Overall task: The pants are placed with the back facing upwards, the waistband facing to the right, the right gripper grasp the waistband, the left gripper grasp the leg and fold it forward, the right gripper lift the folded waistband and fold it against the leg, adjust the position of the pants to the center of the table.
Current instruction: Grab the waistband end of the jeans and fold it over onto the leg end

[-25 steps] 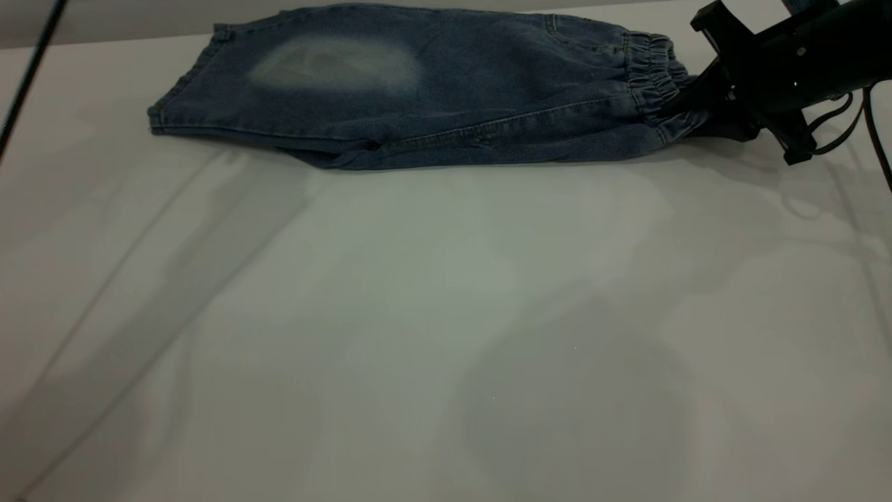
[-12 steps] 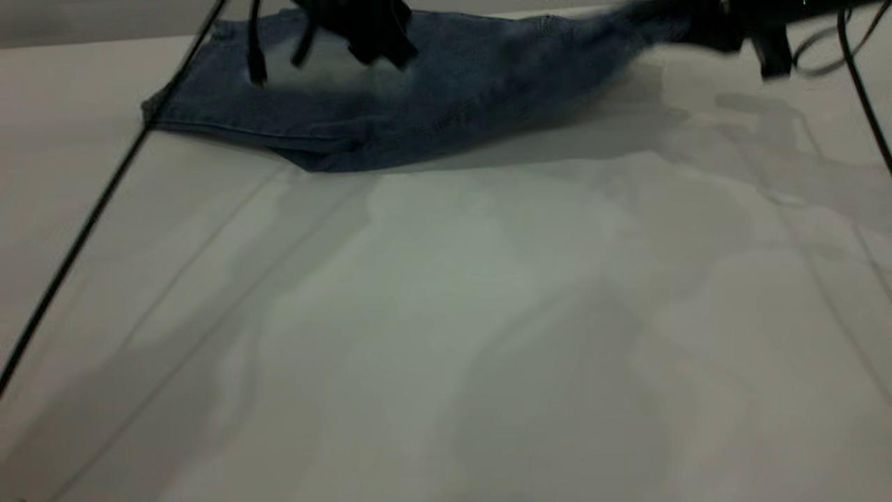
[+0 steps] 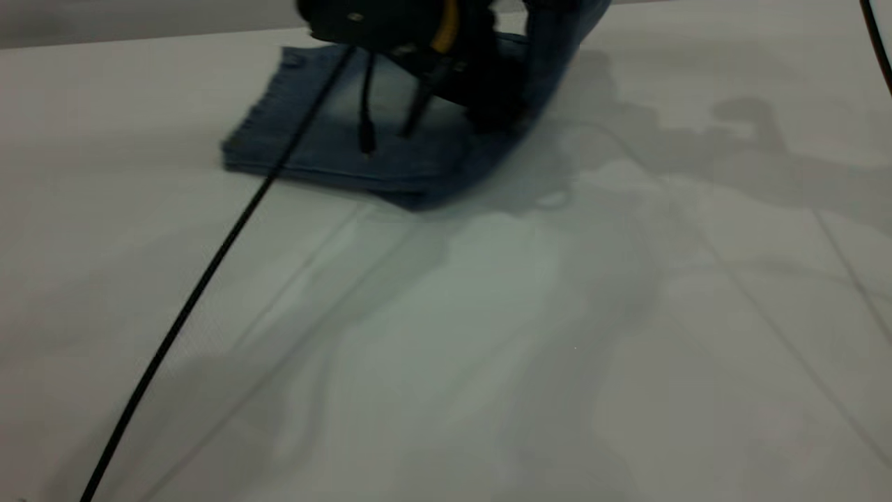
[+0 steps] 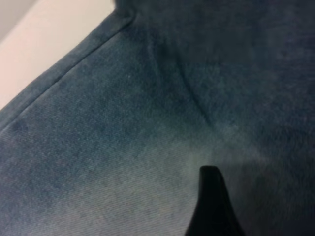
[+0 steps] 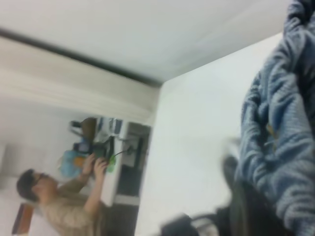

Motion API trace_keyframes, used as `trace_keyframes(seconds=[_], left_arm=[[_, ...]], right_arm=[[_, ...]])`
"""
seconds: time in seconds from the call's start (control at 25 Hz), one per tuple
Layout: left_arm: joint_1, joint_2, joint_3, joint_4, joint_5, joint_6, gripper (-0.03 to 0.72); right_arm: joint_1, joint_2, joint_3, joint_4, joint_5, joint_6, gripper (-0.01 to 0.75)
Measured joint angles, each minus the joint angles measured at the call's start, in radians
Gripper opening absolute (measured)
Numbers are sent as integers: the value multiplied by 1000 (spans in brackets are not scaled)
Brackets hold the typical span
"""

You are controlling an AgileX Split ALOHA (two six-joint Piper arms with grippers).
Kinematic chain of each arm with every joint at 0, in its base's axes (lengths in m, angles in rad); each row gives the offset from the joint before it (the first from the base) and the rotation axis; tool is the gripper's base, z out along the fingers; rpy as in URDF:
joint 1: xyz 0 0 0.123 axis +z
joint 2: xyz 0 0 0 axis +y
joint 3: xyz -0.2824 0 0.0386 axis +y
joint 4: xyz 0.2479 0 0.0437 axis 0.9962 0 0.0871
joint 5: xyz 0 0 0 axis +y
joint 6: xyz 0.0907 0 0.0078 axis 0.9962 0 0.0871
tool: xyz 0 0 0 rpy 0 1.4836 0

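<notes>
Over the far side of the table (image 3: 627, 314), exterior view: your left gripper (image 3: 488, 111) hovers above the pants (image 3: 334, 150); whether its fingers are apart, I cannot tell. Right of it denim rises out of frame, so you're mid-fold, waistband coming over the leg. Left wrist view: faded denim lies flat under the finger. Right wrist view: the gathered waistband (image 5: 275, 132) bunches at your right gripper, presumably clamped, fingers unseen; a person sits beyond. Next, lay it down beyond the left gripper, clearing that arm.
</notes>
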Motion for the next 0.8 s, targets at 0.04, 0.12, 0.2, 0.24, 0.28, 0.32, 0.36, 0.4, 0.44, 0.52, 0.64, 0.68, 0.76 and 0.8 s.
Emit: trace_keyframes(seconds=[0.04,0.12,0.2,0.24,0.28,0.32,0.36,0.4,0.44,0.52,0.64,0.68,0.76,0.8], left_arm=[[-11,-1,0,7,12,0,453],[-22,-6,0,8,41,2,453],[-22,-22,0,9,97,4,453],[-21,-35,0,19,130,12,453],[-18,-47,0,41,151,20,453],[-13,-59,0,65,161,19,452],[-11,-66,-1,85,185,14,450],[-6,-74,-1,102,213,11,449],[4,-78,-1,125,232,11,445],[14,-83,-1,160,256,11,437],[49,-84,-1,184,297,11,427],[66,-84,-1,178,328,11,422],[100,-84,-1,162,362,11,413],[118,-84,-1,154,364,11,407]], right_arm=[[0,1,0,0,0,1,111],[0,1,0,5,-2,1,111],[0,1,0,6,-7,1,111],[0,1,0,7,-8,1,111],[0,1,0,7,-12,1,111],[0,1,0,8,-16,1,111],[0,1,0,8,-17,1,111],[0,1,0,8,-17,1,111],[0,1,0,8,-17,1,111],[0,1,0,9,-18,1,111],[0,1,0,9,-2,1,111],[0,1,0,8,7,1,111],[1,0,0,6,32,1,111],[1,-1,0,6,37,1,111]])
